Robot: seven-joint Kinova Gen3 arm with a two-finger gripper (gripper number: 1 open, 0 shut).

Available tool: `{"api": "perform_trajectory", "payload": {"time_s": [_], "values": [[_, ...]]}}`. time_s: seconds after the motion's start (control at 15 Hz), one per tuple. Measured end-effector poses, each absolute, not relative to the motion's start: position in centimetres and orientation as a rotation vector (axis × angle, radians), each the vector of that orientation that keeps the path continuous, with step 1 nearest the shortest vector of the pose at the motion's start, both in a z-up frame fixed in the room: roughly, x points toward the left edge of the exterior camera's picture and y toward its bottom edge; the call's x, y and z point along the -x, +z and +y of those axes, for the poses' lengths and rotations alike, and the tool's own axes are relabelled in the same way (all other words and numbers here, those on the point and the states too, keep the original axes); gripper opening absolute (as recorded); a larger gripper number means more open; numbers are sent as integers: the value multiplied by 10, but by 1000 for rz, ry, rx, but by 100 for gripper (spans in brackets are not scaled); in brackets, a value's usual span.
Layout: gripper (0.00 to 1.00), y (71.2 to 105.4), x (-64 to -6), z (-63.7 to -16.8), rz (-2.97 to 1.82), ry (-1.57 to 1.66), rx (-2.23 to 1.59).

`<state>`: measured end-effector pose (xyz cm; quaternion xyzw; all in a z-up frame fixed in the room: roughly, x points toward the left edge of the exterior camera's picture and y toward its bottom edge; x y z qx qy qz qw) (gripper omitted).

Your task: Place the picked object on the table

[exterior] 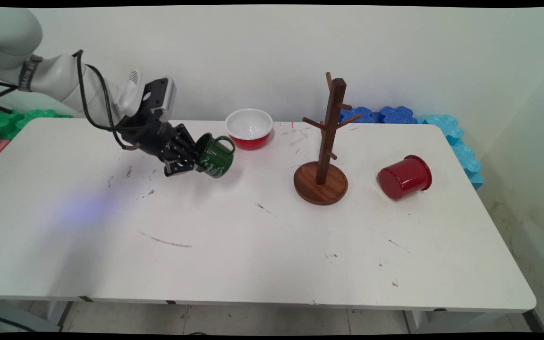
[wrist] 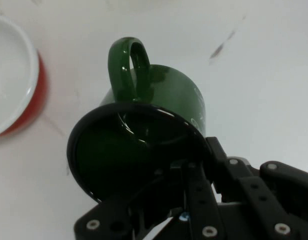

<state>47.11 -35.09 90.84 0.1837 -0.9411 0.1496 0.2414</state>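
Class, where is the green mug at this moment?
In the main view the green mug is left of centre, tilted in the gripper above the table, just left of the red bowl.

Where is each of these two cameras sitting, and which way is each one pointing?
Main view: fixed above the table's near side, looking down across the white table to the wall; shows the white arm and black tool.
Hand view: mounted on the hand, looking along the tool into the mouth of the held mug; black linkage rises from the bottom edge.
Shared: glossy green enamel mug and red bowl with white inside.
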Motion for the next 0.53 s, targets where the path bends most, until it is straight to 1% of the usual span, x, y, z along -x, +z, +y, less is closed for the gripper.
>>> {"api": "perform_trajectory", "payload": {"time_s": [0.53], "values": [[0, 894, -477, -366, -2699, 496, -444]]}}
